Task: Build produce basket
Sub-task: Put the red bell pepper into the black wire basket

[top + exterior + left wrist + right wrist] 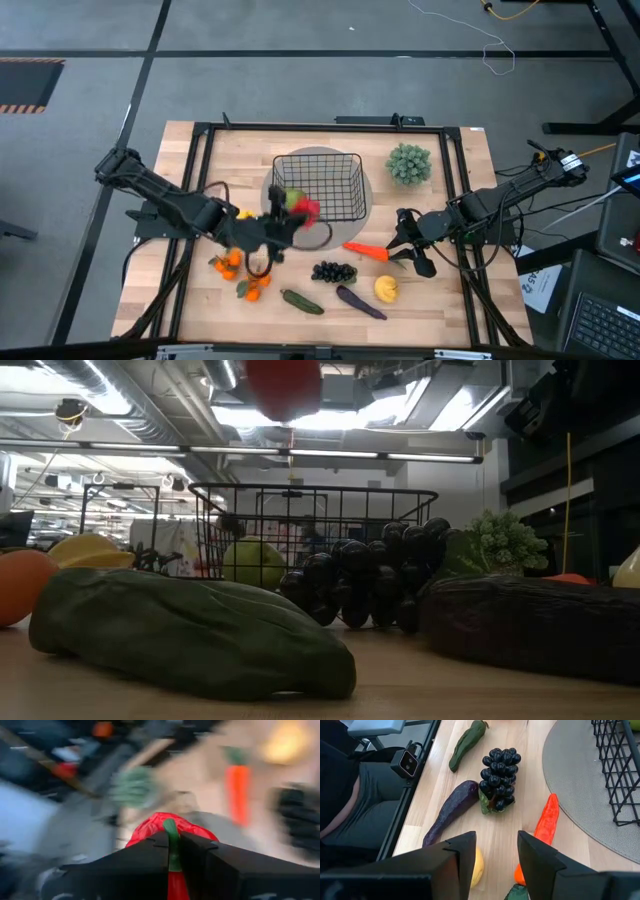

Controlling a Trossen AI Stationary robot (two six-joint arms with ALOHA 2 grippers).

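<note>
Red pepper (170, 827) pinched by its green stem in the left gripper (285, 222), hanging at the wire basket (340, 160) near rim for dropping beside the green apple (250, 563). Right gripper (495, 852) part-open, empty, hovering over the carrot (547, 822) near the worktop's front-right.

Lab: exposed ceiling ducts (120, 400), test rig.

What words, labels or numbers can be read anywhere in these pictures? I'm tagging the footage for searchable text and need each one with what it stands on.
None can be read.
The paper sheet at the table's right edge carries dark print, too small to read.
The produce, the basket and the red pepper in the left end effector bear no lettering.
The small camera module on the table frame shows no legible marking.
</note>
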